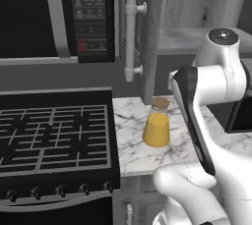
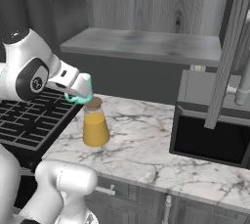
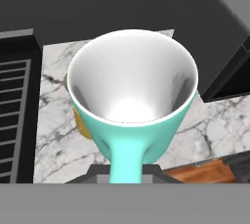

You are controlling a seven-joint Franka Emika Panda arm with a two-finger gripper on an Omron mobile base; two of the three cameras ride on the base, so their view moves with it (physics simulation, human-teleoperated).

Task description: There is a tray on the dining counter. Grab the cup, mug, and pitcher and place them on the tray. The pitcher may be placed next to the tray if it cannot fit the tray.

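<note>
The gripper (image 3: pixel 126 171) at the hand view's bottom centre pinches the mug (image 3: pixel 132 96) by its handle, carrying it upright above the pitcher (image 2: pixel 94 123), left of centre in the right base view, presumably for the tray

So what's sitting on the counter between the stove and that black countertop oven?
Just the pitcher, standing upright on the marble counter close to the stove. From there to the countertop oven the marble is bare, as the right base view shows.
</note>
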